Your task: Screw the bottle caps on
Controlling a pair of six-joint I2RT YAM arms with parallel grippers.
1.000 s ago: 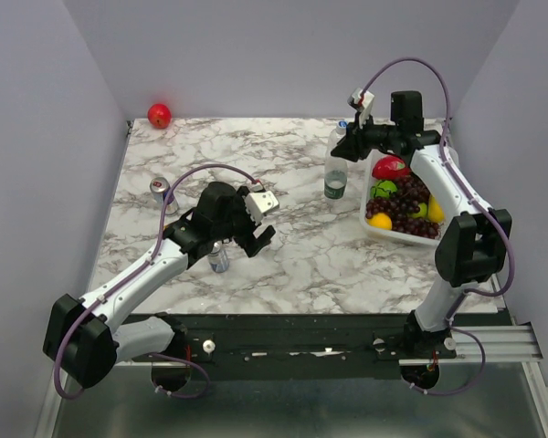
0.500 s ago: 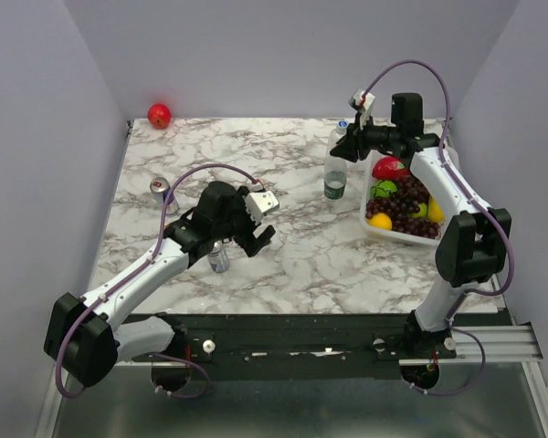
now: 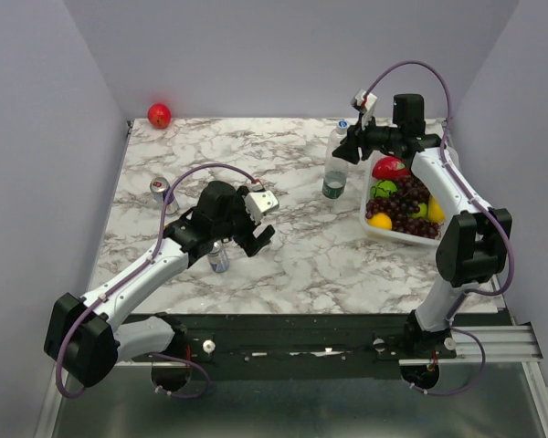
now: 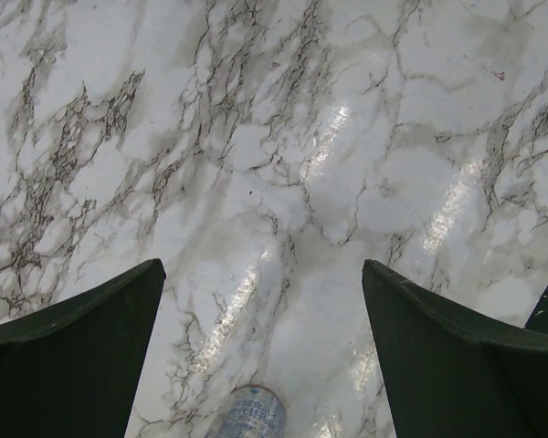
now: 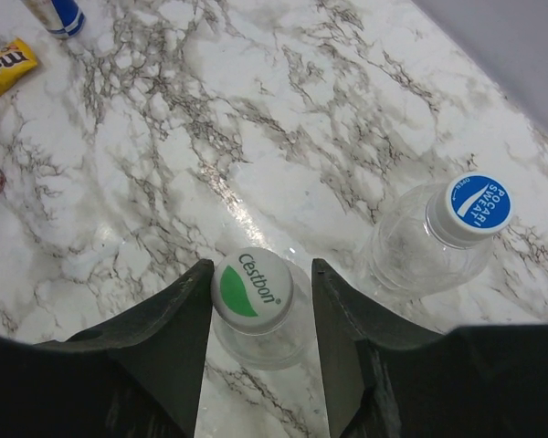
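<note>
Working over the marble table (image 3: 292, 251): squaring the right gripper (image 5: 260, 270) on the green-banded bottle (image 3: 334, 180), upper centre of the top view, opening before twisting, probably holding the axis upright against cross-threading. Reaching in from the right edge, wrist pitched down, jaws narrowly parted around the green-marked cap (image 5: 251, 290) atop the neck. Hovering the left gripper (image 4: 263, 269), spread wide, lower left. Leaving the blue-topped cap (image 5: 475, 205) on the plain bottle (image 5: 418, 254) alongside.
</note>
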